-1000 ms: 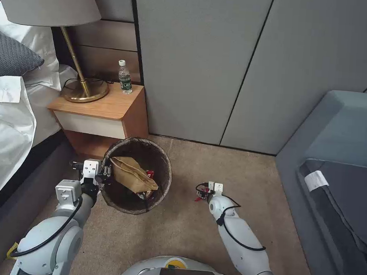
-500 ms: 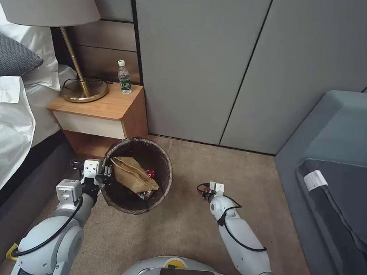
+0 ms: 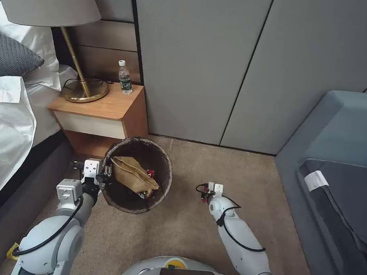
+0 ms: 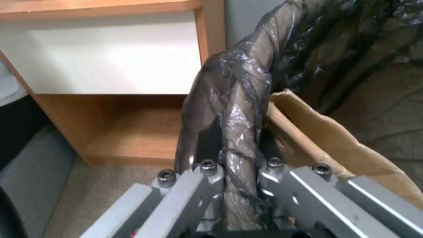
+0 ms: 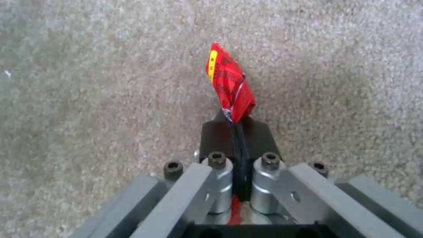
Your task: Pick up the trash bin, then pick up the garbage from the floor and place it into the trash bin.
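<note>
Robot at the bedside, both arms low over the beige carpet.

The left gripper (image 3: 104,174) clamped the rim of the small round trash bin (image 3: 163,182) lined with a dark brown bag (a flattened brown paper bag (image 3: 131,175) lay inside), while the right gripper (image 3: 205,192) pinched a small red scrap (image 3: 204,195) near the floor.

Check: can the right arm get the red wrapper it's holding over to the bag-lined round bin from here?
Probably yes. The right gripper has its jaws shut on the small red wrapper scrap, and bare carpet lies between it and the open-topped bag-lined round bin, which the left gripper grips by the rim.
</note>
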### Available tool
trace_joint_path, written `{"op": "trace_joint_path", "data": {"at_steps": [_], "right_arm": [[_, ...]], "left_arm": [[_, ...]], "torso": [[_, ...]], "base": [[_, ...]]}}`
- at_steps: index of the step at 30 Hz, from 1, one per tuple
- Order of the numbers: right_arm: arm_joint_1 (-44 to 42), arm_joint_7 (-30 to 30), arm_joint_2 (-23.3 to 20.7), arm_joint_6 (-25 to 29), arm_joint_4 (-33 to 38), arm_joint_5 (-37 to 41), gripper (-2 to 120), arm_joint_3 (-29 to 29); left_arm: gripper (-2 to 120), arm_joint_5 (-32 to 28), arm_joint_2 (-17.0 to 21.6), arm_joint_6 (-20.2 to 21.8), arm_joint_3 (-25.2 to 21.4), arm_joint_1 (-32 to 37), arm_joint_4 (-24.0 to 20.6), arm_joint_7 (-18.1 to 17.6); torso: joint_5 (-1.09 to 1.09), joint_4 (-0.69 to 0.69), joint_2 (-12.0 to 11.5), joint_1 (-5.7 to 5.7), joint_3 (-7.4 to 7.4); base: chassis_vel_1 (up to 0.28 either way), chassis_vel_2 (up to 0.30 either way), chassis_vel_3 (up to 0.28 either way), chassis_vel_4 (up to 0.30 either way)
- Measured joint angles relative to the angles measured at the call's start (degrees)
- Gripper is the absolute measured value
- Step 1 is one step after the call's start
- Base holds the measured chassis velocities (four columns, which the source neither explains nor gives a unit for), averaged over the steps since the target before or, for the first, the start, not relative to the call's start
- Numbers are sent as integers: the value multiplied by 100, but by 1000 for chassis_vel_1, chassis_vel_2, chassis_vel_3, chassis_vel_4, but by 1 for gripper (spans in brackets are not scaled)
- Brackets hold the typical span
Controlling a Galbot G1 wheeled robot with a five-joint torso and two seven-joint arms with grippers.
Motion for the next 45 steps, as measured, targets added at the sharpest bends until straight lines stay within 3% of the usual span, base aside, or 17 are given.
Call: {"op": "trace_joint_path", "data": {"at_steps": [5, 10, 22, 32, 45], "right_arm": [[-107, -56, -93, 88, 262, -166, 0, 0], [-349, -204, -425, 159, 1338, -410, 0, 37], [-750, -494, -1558, -490, 4197, 426, 0, 97], [-695, -562, -1877, -684, 5351, 837, 0, -144], [36, -696, -2285, -991, 6472, 1765, 0, -1058]], "left_arm": [[3, -3, 7, 0, 1, 0, -1, -1], [3, -15, 27, 0, -6, 16, -25, 1], [3, -9, 10, 9, 12, 43, -58, 1], [3, 6, 5, 16, 17, 40, -59, 1], [3, 18, 34, 29, 17, 29, -45, 0]], "torso": [[0, -2, 0, 0, 0], [-1, -1, 0, 0, 0], [-1, -2, 0, 0, 0], [-1, -1, 0, 0, 0], [-2, -1, 0, 0, 0]], "base": [[0, 0, 0, 0], [0, 0, 0, 0], [0, 0, 0, 0], [0, 0, 0, 0], [0, 0, 0, 0]]}}
